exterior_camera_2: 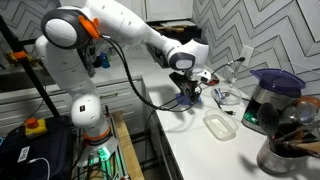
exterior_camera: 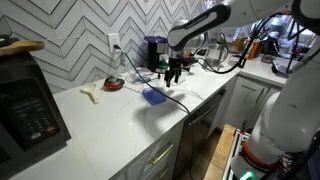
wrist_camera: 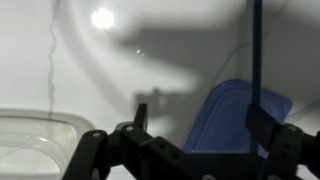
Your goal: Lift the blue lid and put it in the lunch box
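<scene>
Hovering over the counter point(wrist_camera: 100, 60), our gripper point(wrist_camera: 186, 150) has its jaws spread wide and empty. The blue lid point(wrist_camera: 238, 112) lies flat at four o'clock in the wrist view, thin and paler-rimmed. We judge it light, fairly stiff and slick, and best pinched across an edge. The lunch box point(wrist_camera: 30, 135), pale and translucent, sits at eight o'clock.

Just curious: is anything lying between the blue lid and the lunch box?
No object: the wrist view shows only shadowed white counter between the blue lid and the lunch box.
</scene>
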`<state>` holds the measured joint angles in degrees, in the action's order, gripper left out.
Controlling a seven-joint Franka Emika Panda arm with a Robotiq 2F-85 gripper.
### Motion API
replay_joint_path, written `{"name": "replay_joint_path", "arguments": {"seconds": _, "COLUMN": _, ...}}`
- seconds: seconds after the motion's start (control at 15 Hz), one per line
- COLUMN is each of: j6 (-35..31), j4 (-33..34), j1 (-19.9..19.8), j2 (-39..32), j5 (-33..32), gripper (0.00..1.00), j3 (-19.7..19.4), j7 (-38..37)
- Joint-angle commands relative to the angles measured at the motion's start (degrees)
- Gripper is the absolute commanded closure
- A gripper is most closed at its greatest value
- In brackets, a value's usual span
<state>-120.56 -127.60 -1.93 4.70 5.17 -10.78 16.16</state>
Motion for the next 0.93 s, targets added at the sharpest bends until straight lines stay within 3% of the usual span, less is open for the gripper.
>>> {"name": "replay_joint_path", "arguments": {"seconds": 0.0, "j6": 3.7, "j4": 10.6, "j1": -1.7, "j2": -8.6, "j5": 4.8, "gripper": 0.00, "j3": 1.4, "j7": -1.3}}
{"name": "replay_joint_path", "arguments": {"seconds": 0.07, "j6": 0.6, "j4": 5.5, "j1": -2.0, "j2": -5.3, "j5": 2.0, "gripper": 0.00, "j3": 1.9, "j7": -1.0}}
{"name": "replay_joint_path", "arguments": {"seconds": 0.27, "j6": 1.9, "j4": 10.1, "j1": -2.3, "j2": -8.7, "j5": 3.4, "gripper": 0.00, "j3": 2.4, "j7": -1.2}}
{"name": "replay_joint_path", "arguments": {"seconds": 0.53, "j6": -4.1, "j4": 9.0, "j1": -1.8, "j2": -10.4, "j5": -0.5, "gripper": 0.06, "j3": 3.1, "j7": -6.7}}
{"name": "replay_joint_path", "arguments": {"seconds": 0.87, "j6": -6.7, "j4": 9.3, "j1": -1.5, "j2": -13.7, "j5": -1.7, "gripper": 0.46, "j3": 4.7, "j7": -10.1}}
